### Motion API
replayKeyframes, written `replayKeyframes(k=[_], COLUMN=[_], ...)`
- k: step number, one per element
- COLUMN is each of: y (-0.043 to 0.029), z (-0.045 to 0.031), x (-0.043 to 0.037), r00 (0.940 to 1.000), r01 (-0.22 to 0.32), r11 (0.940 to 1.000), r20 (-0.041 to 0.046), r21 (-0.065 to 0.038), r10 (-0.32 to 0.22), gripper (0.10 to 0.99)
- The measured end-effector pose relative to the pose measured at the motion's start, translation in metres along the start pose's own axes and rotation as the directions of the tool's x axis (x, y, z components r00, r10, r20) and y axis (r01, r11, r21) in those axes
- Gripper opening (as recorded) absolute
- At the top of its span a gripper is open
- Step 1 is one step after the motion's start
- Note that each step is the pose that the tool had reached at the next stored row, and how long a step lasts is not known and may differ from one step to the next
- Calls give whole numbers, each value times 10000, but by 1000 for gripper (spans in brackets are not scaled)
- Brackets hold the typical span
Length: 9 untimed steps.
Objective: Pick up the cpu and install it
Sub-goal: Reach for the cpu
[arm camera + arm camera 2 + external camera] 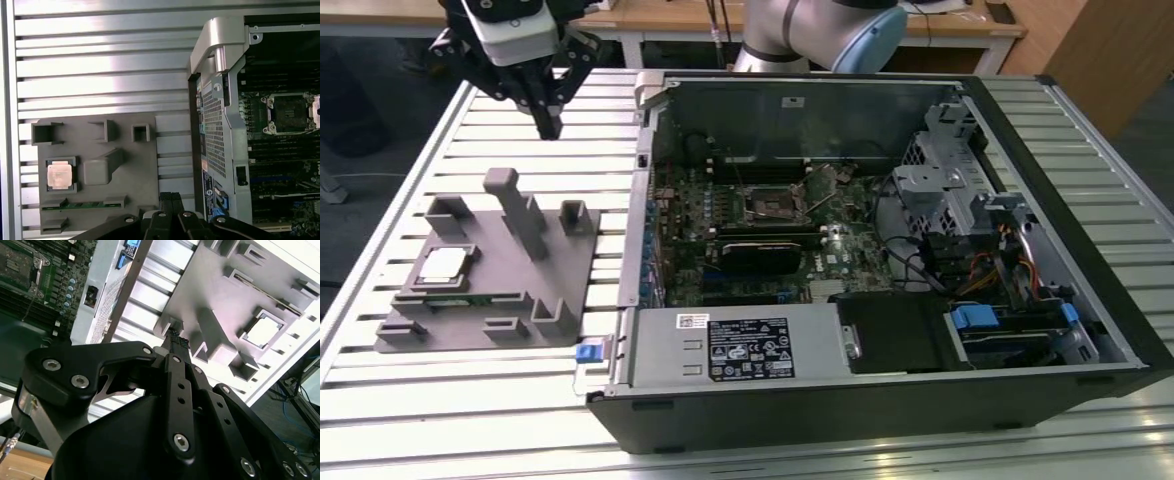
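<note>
You find no print here that can be read. In the exterior view, at the lower middle of the frame, a large black-and-white label [750, 347] sits on the power supply [817, 352], and a corner sticker [691, 320] sits beside it. The lettering on both is too small to make out. At the upper middle, a wall sticker [794, 101] on the computer case [881, 115] is just as illegible.

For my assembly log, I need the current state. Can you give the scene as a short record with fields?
cpu: lying in a recess of the grey fixture, not picked up
gripper: above the table, apart from the cpu, jaws shut and empty
socket: on the board inside the open computer case, no cpu in it
layout: fixture on the exterior view's left, case on its right
</note>
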<state>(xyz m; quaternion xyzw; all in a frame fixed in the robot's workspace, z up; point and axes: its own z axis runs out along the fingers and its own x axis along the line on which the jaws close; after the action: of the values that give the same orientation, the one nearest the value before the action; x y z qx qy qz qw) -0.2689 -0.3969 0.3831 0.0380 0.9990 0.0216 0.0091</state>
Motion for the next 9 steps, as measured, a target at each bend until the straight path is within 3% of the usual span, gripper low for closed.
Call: replayKeyframes(k=[9], y=[-2], z=[4], x=[73], r00=[10000], r01=[1], r11=[10000], r20=[-4], r21=[1], r10=[-1], gripper=[106])
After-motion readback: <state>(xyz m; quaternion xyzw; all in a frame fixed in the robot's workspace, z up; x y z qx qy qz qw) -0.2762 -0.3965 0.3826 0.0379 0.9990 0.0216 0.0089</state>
